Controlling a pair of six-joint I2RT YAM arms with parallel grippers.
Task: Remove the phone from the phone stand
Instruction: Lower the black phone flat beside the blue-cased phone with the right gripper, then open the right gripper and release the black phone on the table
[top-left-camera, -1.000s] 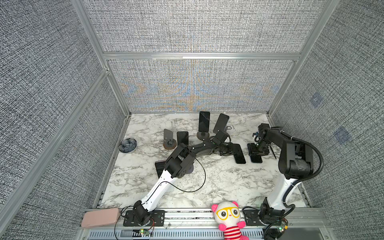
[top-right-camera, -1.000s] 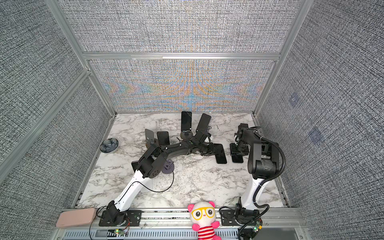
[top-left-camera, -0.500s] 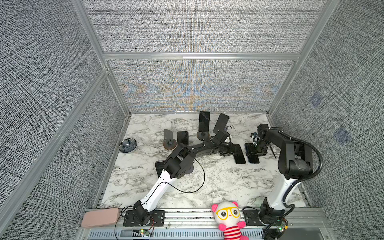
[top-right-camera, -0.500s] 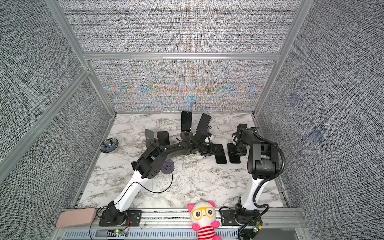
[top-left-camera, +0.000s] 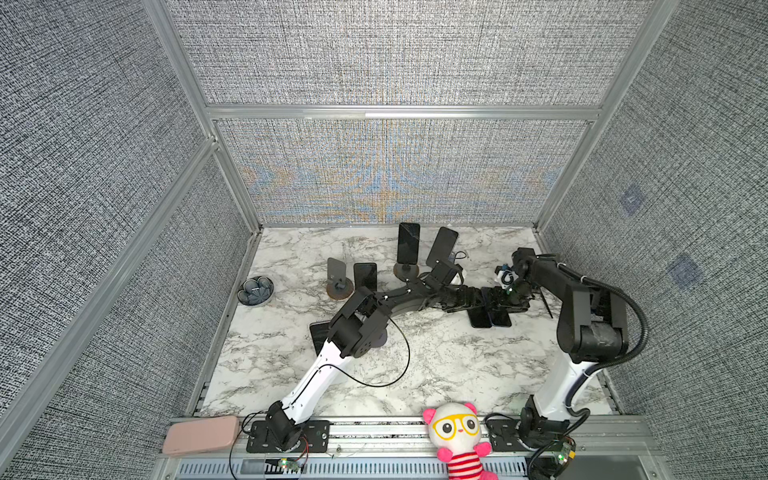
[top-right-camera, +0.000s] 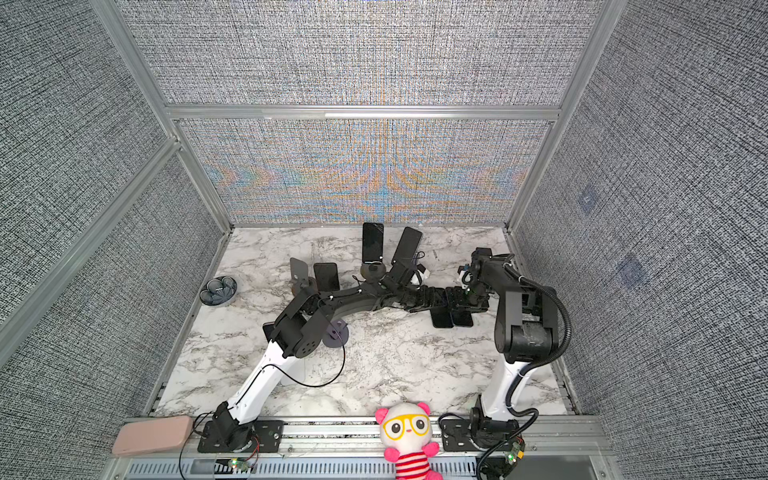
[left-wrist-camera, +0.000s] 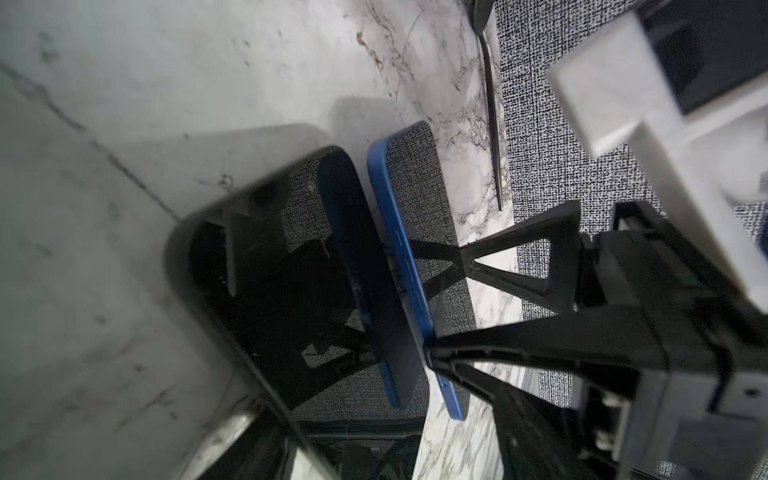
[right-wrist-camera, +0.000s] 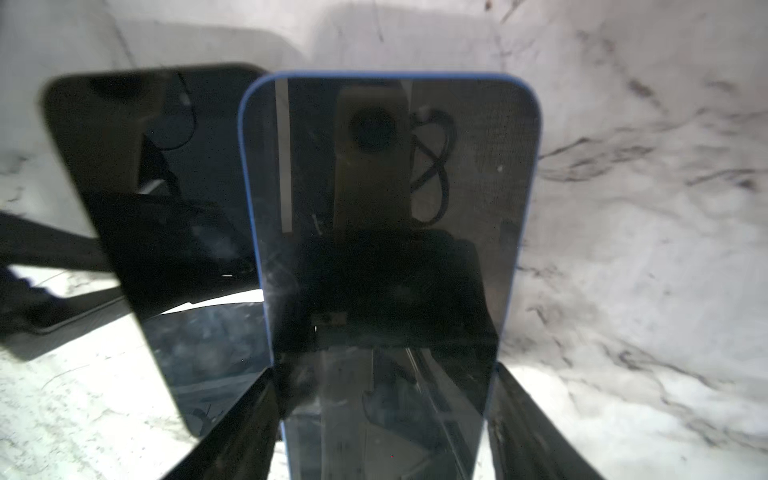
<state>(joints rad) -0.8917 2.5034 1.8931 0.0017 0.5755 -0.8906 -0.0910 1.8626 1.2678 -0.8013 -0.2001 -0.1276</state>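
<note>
Blue-edged phone (top-left-camera: 501, 319) is shown in a top view raised off the bench (top-left-camera: 436, 365), right of centre, long axis near-to-far, under left pincer (top-left-camera: 492, 302) and right pincer (top-left-camera: 515, 297). Left wrist view: left pincer state cannot be told. Right wrist view: right fingers (right-wrist-camera: 534, 432) flank its end; clamping cannot be told.

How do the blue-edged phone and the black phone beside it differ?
The blue-edged phone has a bright blue rim; the black phone has a dark one. The blue-edged phone sits between the fingers of the right gripper; the black phone lies outside them. Both have dark screens facing up and are side by side, the blue-edged one raised off the table.
</note>
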